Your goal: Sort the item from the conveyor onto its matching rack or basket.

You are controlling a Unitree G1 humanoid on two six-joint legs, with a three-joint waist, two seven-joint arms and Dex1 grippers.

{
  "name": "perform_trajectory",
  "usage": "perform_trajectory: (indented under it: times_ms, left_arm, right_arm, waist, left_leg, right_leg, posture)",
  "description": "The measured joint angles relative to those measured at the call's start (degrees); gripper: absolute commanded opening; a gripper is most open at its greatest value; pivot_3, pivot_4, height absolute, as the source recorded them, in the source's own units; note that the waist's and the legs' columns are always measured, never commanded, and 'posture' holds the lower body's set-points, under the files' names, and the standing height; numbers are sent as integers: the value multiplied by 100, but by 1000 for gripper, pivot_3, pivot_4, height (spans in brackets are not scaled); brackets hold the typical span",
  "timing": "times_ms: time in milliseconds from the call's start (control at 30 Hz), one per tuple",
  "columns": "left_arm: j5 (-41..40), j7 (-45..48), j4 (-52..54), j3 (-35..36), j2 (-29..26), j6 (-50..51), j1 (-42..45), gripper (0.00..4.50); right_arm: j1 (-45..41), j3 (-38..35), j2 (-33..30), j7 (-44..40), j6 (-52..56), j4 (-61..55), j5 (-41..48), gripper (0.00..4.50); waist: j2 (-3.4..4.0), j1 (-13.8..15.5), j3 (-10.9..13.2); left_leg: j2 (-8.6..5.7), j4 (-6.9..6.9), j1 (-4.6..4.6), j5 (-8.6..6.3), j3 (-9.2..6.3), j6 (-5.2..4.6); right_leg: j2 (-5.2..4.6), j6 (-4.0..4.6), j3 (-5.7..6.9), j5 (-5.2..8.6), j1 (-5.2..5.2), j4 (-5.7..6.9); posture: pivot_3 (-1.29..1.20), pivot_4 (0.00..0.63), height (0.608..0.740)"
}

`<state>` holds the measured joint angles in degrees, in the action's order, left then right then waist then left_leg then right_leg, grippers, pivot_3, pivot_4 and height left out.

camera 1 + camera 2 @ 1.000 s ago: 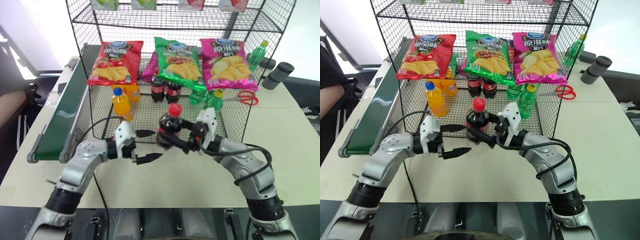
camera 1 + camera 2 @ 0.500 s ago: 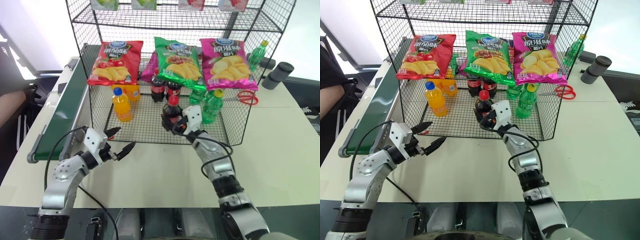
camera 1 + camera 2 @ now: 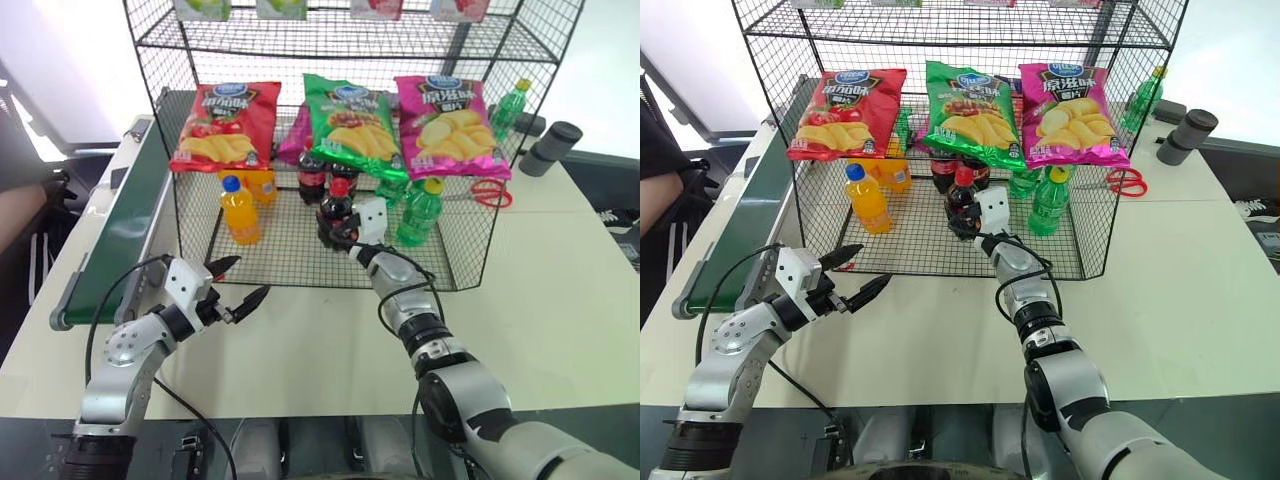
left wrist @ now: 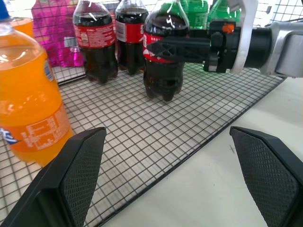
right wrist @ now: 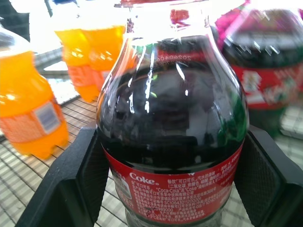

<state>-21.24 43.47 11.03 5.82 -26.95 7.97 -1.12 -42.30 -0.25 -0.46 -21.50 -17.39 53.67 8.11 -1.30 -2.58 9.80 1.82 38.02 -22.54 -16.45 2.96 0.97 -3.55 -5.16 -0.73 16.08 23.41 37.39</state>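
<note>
The right gripper (image 3: 345, 228), clamped on the cola bottle (image 3: 334, 212), has carried it into the rack (image 3: 290, 262); left gripper (image 3: 240, 282) gapes. Set it upright beside the two colas (image 4: 113, 40) before releasing.

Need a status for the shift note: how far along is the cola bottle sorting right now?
Done: the cola bottle is off the conveyor and stands on the rack floor. In hand: the right gripper is shut on it, in front of two other colas. Left: let go and pull back. The left gripper is open, outside.
</note>
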Motion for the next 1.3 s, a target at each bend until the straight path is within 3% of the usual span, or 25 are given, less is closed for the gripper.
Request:
perform_trajectory:
  times_ms: [100, 333, 500, 800, 967, 1133, 1300]
  left_arm:
    - [2, 8, 0, -51, 1, 0, 41, 4500]
    - [8, 3, -1, -66, 3, 5, 157, 4500]
    - [70, -117, -3, -86, 1, 125, 207, 4500]
    - [66, -149, -19, -35, -222, 381, 282, 4500]
    - [68, -89, -217, 119, -552, 435, 324, 4500]
    - [48, 133, -392, 256, -829, 441, 288, 4500]
    - [-22, 327, -581, 438, -1004, 440, 192, 4500]
  right_arm:
    - [-91, -74, 23, -113, -68, 144, 5, 4460]
    - [-73, -66, 19, -342, -254, 36, -29, 4460]
    - [465, 109, -294, -710, -257, -786, -123, 4460]
    - [2231, 121, -1600, -1446, 930, -3578, 142, 4460]
    - [3511, -390, -2858, -2208, 1946, -5486, 976, 4460]
    - [4213, -1105, -3691, -2608, 2653, -6356, 1583, 4460]
    - [4733, -1749, -4095, -2789, 3172, -6681, 2026, 4460]
  waist:
    - [2, -17, 1]
    - [4, -16, -1]
    - [4, 6, -1]
    - [11, 7, -1]
    - [15, 62, 0]
    - [16, 38, -1]
    - [16, 70, -1]
  left_leg:
    - [1, -1, 2, 1, 0, 1]
    - [1, -2, 5, 1, -1, 3]
    - [-1, -2, 4, 1, -2, 3]
    - [1, -9, 6, 1, -5, 3]
    - [0, -11, 5, 0, -7, 2]
    - [1, -11, 11, 0, -6, 2]
    - [2, -12, 10, 0, -7, 2]
  right_leg:
    - [0, 0, 0, 0, 2, 4]
    - [-2, 0, -1, 0, 1, 6]
    - [-7, 0, 0, 0, -1, 4]
    - [-9, 2, -2, 1, 0, 1]
    - [-10, 3, -1, 2, -7, -17]
    - [-11, 22, -2, 11, -14, -21]
    - [-11, 23, -2, 12, -13, -24]
  posture:
    - [0, 150, 740]
    - [0, 150, 740]
    - [0, 150, 740]
    - [0, 150, 740]
    - [0, 150, 740]
    - [0, 150, 740]
    - [0, 150, 740]
